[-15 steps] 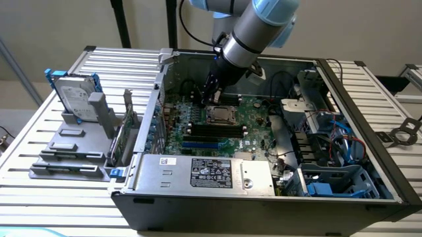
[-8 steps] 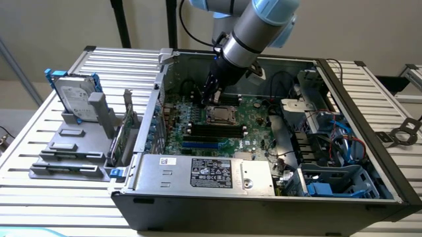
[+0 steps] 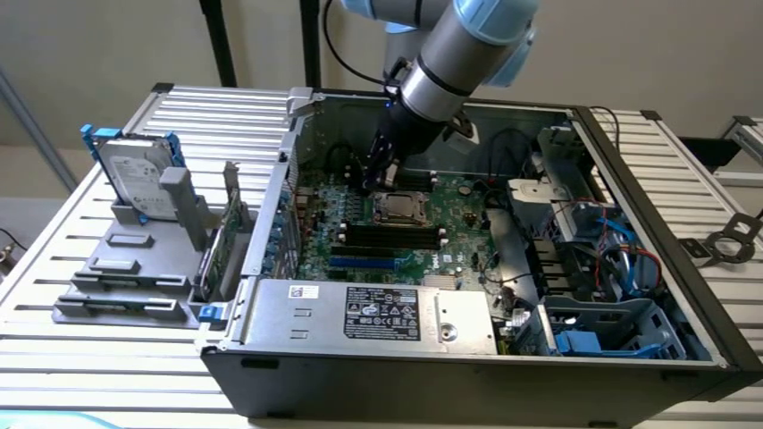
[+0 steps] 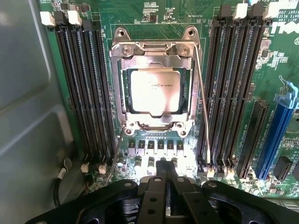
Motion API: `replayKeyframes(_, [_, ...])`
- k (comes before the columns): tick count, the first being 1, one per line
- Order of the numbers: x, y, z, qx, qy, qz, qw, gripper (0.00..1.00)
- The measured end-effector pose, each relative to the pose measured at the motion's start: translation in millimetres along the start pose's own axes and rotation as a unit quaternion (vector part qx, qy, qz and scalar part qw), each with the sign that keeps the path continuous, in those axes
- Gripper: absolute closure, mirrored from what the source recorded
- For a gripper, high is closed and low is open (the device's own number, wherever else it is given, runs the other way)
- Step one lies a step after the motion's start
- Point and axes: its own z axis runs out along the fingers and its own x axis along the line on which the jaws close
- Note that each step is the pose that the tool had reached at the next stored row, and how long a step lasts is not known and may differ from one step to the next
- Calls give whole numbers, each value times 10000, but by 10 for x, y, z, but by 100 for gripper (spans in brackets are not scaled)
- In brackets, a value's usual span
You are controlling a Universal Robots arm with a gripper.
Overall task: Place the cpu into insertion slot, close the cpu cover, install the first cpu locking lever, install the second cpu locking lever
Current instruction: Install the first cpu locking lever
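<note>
The cpu point(image 4: 154, 90), a pale silver square, lies in the insertion slot point(image 4: 125, 91) on the green board. The cpu cover point(image 4: 154, 55), a silvery frame, is down flat over the chip's edges. One thin wire locking lever point(image 4: 202, 105) runs along one side of the socket, angled slightly away from it. A second wire lever point(image 4: 115, 156) slants off the socket's opposite corner toward my fingers. My gripper point(image 4: 167, 169) is shut with nothing in it, hovering just off the socket's edge. In the exterior view the gripper point(image 3: 379, 181) hangs inside the case just behind the socket point(image 3: 399, 207).
Long black memory slots point(image 4: 86, 88) flank the socket on both sides, with blue card slots point(image 4: 275, 135) beyond. The grey case wall point(image 4: 28, 93) stands close by. Outside the case, a hard drive point(image 3: 134, 174) sits in a grey rack at the exterior view's left; cables point(image 3: 620, 250) crowd the right.
</note>
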Motion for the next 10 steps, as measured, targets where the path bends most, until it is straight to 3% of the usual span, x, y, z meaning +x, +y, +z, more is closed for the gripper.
replayKeyframes(6, [5, -160, -167, -2, 9, 8, 10000, 89])
replayKeyframes(10, [5, -212, -173, -7, 60, 88, 9999, 89])
